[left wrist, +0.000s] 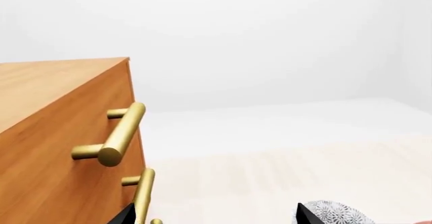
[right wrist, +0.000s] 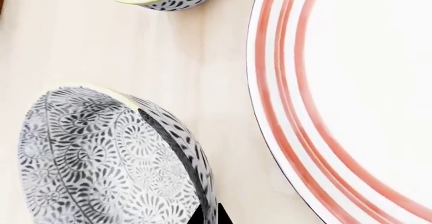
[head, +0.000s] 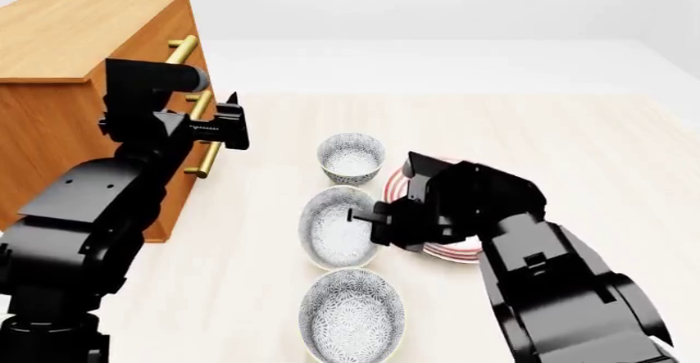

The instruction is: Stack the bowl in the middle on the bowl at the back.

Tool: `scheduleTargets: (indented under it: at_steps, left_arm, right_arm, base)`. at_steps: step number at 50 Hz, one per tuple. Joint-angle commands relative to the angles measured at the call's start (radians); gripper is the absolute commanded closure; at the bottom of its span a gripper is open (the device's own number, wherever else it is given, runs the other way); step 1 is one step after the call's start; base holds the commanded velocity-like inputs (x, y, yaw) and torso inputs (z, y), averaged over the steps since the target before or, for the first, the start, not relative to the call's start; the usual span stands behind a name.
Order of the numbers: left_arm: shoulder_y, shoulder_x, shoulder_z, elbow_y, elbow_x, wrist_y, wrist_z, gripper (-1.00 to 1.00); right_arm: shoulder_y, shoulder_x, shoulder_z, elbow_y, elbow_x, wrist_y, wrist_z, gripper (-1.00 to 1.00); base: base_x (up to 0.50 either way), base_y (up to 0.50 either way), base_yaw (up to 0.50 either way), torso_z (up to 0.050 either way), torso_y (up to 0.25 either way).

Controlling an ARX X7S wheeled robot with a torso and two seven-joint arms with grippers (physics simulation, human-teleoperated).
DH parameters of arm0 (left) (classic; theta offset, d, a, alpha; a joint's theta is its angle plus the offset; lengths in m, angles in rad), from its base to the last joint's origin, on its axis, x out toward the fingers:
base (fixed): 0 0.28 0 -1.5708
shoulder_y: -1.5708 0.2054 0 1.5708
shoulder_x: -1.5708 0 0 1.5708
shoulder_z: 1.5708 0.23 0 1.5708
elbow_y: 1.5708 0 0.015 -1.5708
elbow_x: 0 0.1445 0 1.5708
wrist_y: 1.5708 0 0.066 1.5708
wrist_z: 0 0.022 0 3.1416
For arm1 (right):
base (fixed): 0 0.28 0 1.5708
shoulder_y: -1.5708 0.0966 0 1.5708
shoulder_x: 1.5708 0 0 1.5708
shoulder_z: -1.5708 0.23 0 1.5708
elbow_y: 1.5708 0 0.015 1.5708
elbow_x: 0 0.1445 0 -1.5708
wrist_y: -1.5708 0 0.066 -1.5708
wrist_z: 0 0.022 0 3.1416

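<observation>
Pale wood floor (head: 569, 133) runs out to white walls, and your work sits in the middle of it. Your right gripper (head: 356, 215) is clamped on the right-side rim of the bowl in the middle (head: 337, 230), one finger inside and one outside, as the right wrist view shows; the bowl there looks tipped, so it seems to be partly off the floor. Just beyond it stands the bowl at the back (head: 352, 156), upright and apart from the held one. The plate (head: 421, 187) with red rings lies just beside your arm on the right, and the third bowl (head: 352, 310) sits nearest you.

Lift straight up first until the held bowl's foot clears the back bowl's rim, then carry it forward. Level it before lowering, because a tilted bowl will likely catch the rim and knock the target away. Centre it, lower gently, then release.

Your left gripper (head: 232, 125) hovers by the wooden cabinet (head: 65, 43) and its brass handles (left wrist: 121, 133); I cannot tell whether it is apart or together. Leave it there.
</observation>
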Motion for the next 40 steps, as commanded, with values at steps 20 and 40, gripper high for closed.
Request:
scheduleTargets:
  at_steps: [20, 40]
  left_arm:
    - [-0.015, 0.003, 0.005, -0.001, -0.007, 0.002, -0.004, -1.0]
    - [-0.021, -0.002, 0.011, 0.065, -0.026, -0.034, -0.015, -1.0]
  right_arm:
    - [0.12, -0.003, 0.362, 0.0, -0.211, -0.061, -0.026, 1.0]
    - [0.185, 0.012, 0.735, -0.554, -0.312, 0.456, 0.163, 1.0]
  base:
    - [0.0, 0.0, 0.0, 0.0, 0.0]
    - [0.0, 0.0, 0.0, 0.0, 0.001]
